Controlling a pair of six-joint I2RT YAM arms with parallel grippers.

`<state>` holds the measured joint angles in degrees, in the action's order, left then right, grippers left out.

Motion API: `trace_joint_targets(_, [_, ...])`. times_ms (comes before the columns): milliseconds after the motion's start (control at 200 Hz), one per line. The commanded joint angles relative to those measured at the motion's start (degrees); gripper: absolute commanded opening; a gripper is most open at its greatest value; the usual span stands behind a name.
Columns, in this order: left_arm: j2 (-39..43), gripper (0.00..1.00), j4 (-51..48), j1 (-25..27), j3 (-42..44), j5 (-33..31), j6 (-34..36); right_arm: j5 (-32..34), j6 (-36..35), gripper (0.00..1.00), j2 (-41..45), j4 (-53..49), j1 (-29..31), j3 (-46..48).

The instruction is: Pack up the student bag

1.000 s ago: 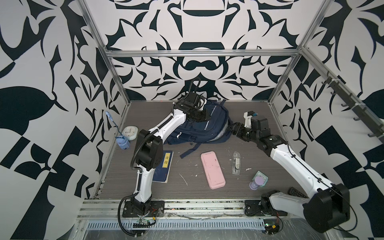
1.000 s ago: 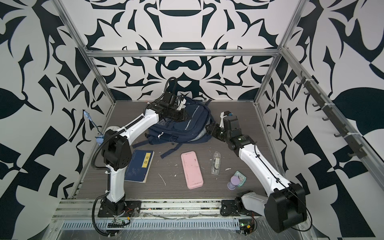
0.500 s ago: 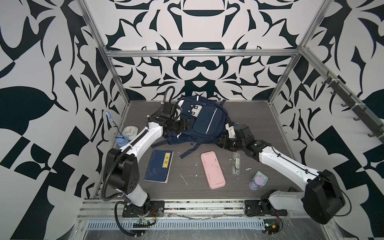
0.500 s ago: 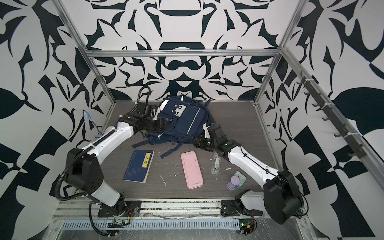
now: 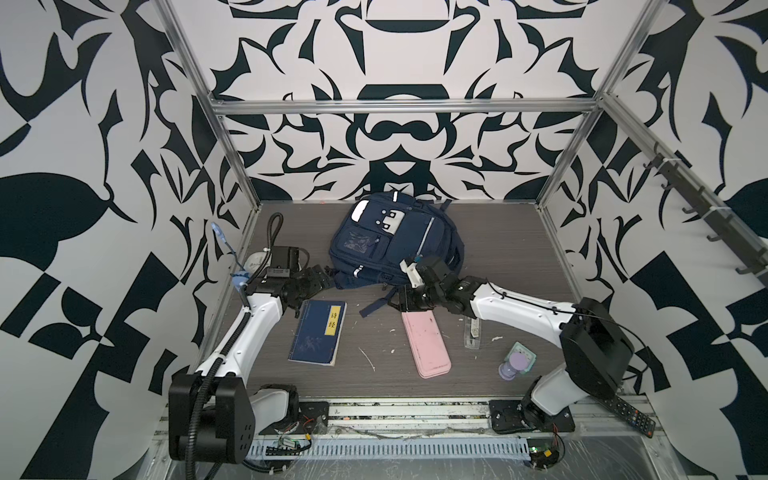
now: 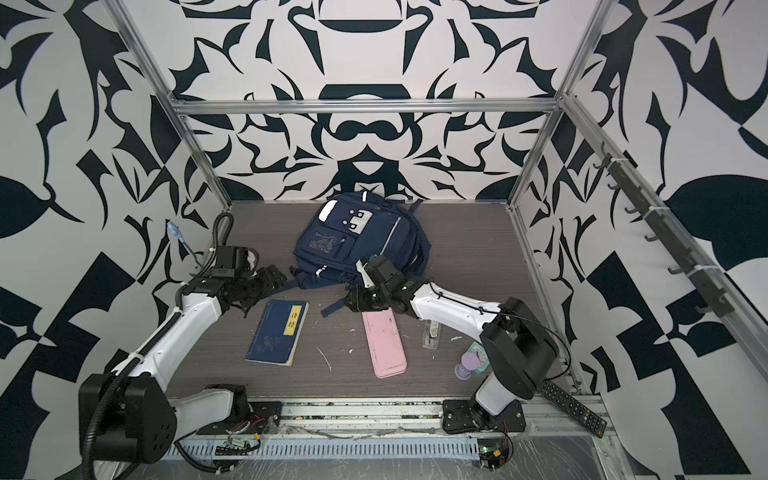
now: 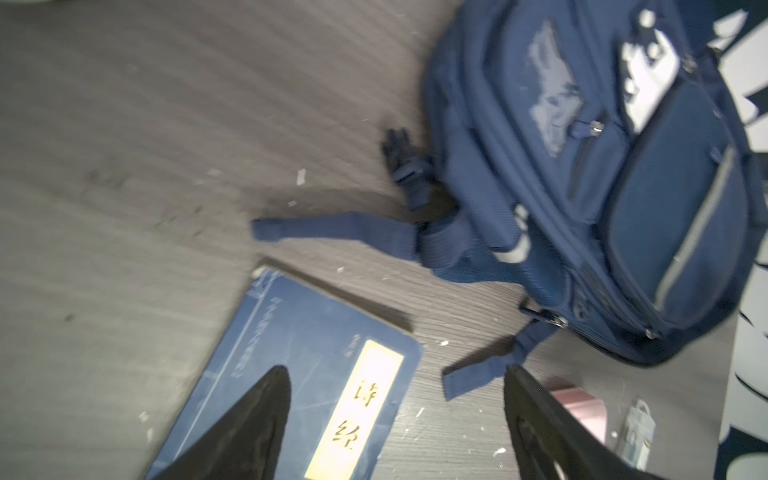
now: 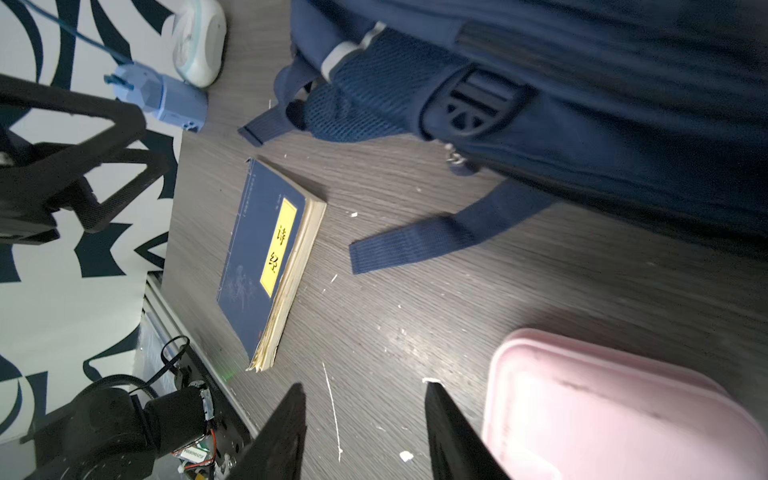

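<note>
The student bag (image 5: 395, 245) (image 6: 357, 245), navy with white strips and a dotted white patch, lies face up at the back of the table. In the left wrist view the student bag (image 7: 623, 174) is beyond my fingers. My left gripper (image 5: 320, 277) (image 6: 275, 276) sits just left of its lower corner, open and empty; my left gripper (image 7: 395, 370) hovers over a blue book (image 7: 291, 365). My right gripper (image 5: 405, 301) (image 6: 359, 301) (image 8: 365, 386) is open and empty, low over the table between a loose bag strap (image 8: 436, 241) and a pink case (image 8: 602, 407).
On the table in front of the bag lie the blue book (image 5: 318, 338) (image 6: 278, 332), the pink case (image 5: 426, 349) (image 6: 384, 349), a small clear packet (image 5: 471, 330) and a purple bottle (image 5: 513, 365). A white object (image 8: 199, 41) and a blue device (image 8: 166, 99) sit by the left wall. A remote (image 5: 627, 415) lies on the front rail.
The bag still lies face up and has been let go. Both arms have pulled back toward the front. The left jaws have opened wide; the right jaws have narrowed somewhat.
</note>
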<state>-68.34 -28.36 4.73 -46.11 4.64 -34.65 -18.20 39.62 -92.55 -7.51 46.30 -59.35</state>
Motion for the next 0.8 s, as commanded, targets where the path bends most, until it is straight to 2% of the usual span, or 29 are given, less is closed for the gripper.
trace_joint_targets(0, [0.27,0.84,1.47,-1.96,4.12,-2.30,-4.08,0.35,-2.24,0.49,-1.87,-0.67,2.28,-4.08])
trace_joint_targets(200, [0.06,0.84,4.26,-2.96,8.86,-5.05,-6.69,0.31,-3.41,0.49,-4.44,-1.80,4.88,-5.55])
trace_joint_targets(395, [-1.55,0.84,5.53,-3.33,10.71,-8.85,-6.24,-0.96,-4.18,0.50,-6.21,-2.09,6.24,-6.36])
trace_joint_targets(700, [-4.26,0.84,8.55,-7.07,13.18,-5.53,-5.89,-1.04,-5.91,0.51,-8.78,-4.70,8.07,-8.38])
trace_joint_targets(795, [-7.89,0.84,9.71,-7.04,13.77,-3.78,-6.29,-0.78,-6.22,0.51,-9.30,-5.31,8.21,-8.97])
